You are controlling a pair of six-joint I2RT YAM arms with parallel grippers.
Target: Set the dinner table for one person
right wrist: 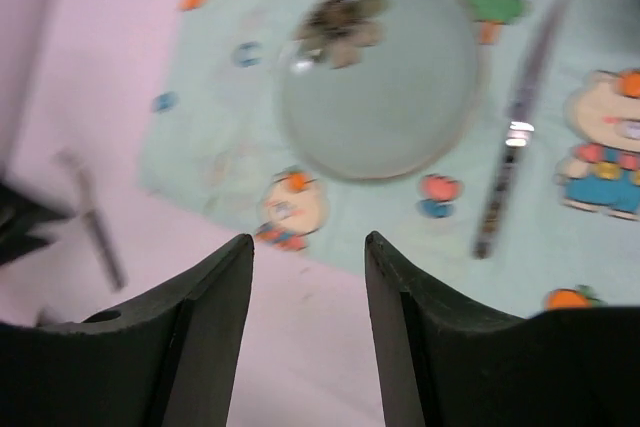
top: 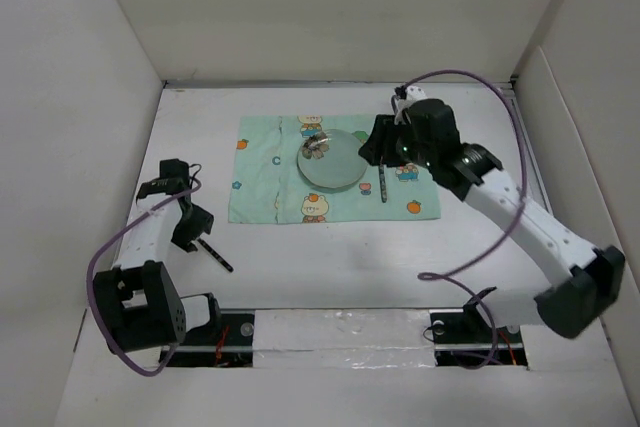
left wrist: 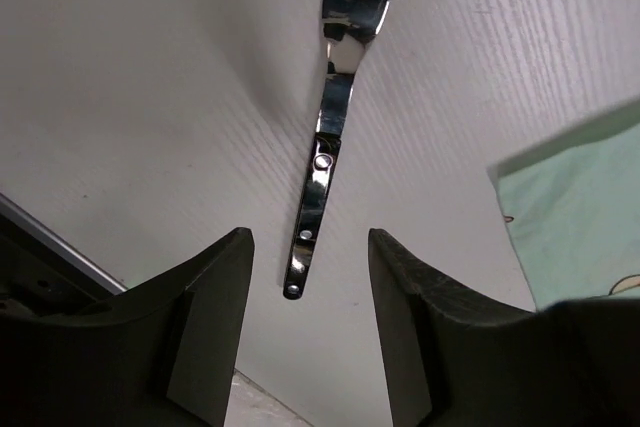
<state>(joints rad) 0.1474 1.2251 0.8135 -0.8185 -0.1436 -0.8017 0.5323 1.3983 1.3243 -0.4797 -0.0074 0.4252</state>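
**A:** quick rundown wanted; where is everything, and what can be botched from here?

**B:** the dinner table point(top: 330, 267) is the big white top; a green mat point(top: 265, 182) is laid toward its far side, a plate point(top: 335, 162) is set on it, and a knife point(top: 383, 185) is laid just right of the plate, also on the mat; something small is seen at the plate's far edge, can't be made out; the fork point(left wrist: 325, 137) is left on bare table, near and left of the mat's corner

**A:** and the grippers?

**B:** the left gripper point(left wrist: 310, 267) is held over the fork's handle end, jaws spread wide, nothing gripped; whether the table is touched can't be told; the right gripper point(right wrist: 308, 247) is moving above the mat just right of the plate, jaws wide too, nothing held

**A:** so the fork is probably the step in hand; risks?

**B:** a thin shiny handle lying flat on a hard top is easily skated away if the jaws are closed too high; if only the very tip is pinched, the tines could droop or the fork be dropped on the way over; the mat could be rucked or the plate nudged if the fork is dragged rather than lifted; the right arm is moving fast close to the plate, so a clash is possible there
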